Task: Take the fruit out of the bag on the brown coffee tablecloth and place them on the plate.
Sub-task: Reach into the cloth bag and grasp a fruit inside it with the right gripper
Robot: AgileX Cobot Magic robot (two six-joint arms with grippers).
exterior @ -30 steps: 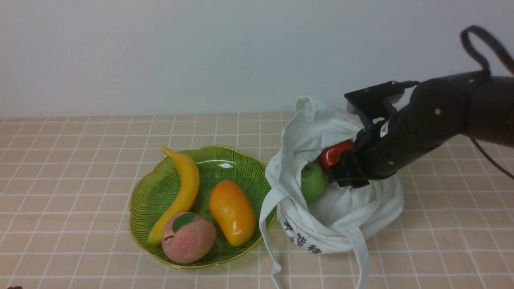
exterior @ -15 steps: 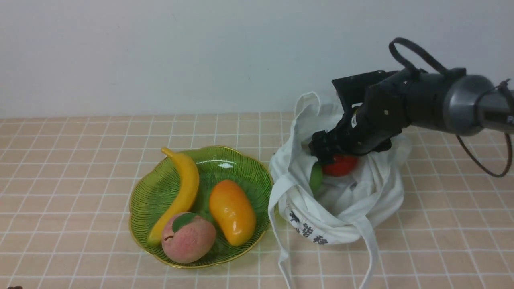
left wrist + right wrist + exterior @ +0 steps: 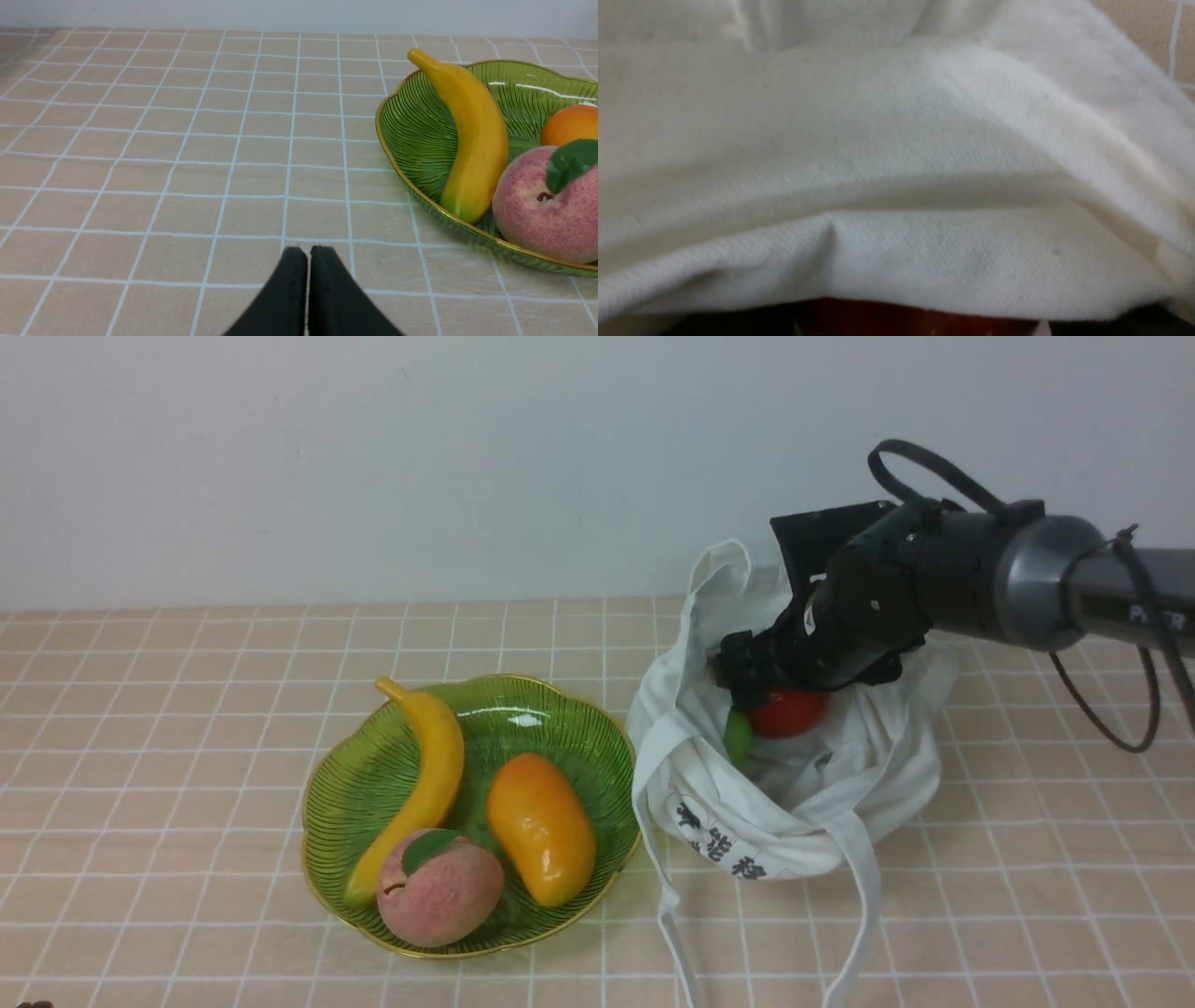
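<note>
Soft, even light fills the front view, bright and low in contrast. White glare streaks lie on the far inner slope of the plate (image 3: 523, 717), and the orange fruit (image 3: 541, 831) carries small highlights. Shadows are faint, gathered under the plate's near rim and in the folds of the bag (image 3: 794, 821). The left wrist view is crisp across the tablecloth (image 3: 187, 140). The right wrist view is blurred, with cloth too close to focus

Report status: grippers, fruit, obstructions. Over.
Left gripper shut, off the plate. Right gripper in the bag mouth, right at the red apple, grip unclear. Green apple beside it, part-hidden by bag cloth.
</note>
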